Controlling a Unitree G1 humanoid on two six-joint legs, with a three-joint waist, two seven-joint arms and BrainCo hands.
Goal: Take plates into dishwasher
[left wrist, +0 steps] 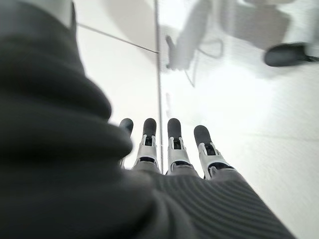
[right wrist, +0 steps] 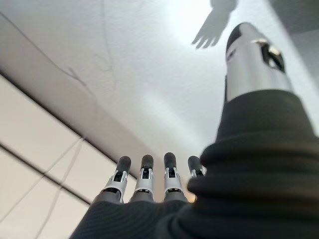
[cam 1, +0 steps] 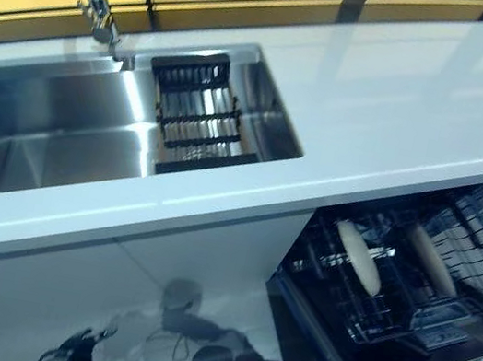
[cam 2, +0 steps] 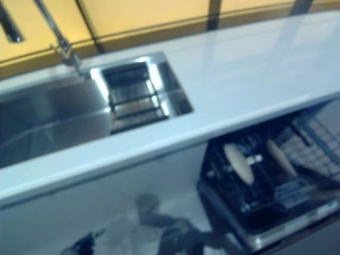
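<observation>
Your two plates (cam 1: 359, 256) (cam 1: 433, 261) stand on edge in the pulled-out dishwasher rack (cam 1: 387, 309) at 4 o'clock, below the white countertop (cam 1: 395, 105), sink (cam 1: 43, 136) at 10 o'clock, while your left hand (left wrist: 174, 149) and right hand (right wrist: 149, 179) hang with fingers straight, holding nothing.

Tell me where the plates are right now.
Both plates stand on edge in the open dishwasher's dark rack, at the head views' lower right, under the white counter.

dishwasher rack (cam 1: 450, 273) cut off at the right edge — sink (cam 1: 34, 135) cut at left.
</observation>
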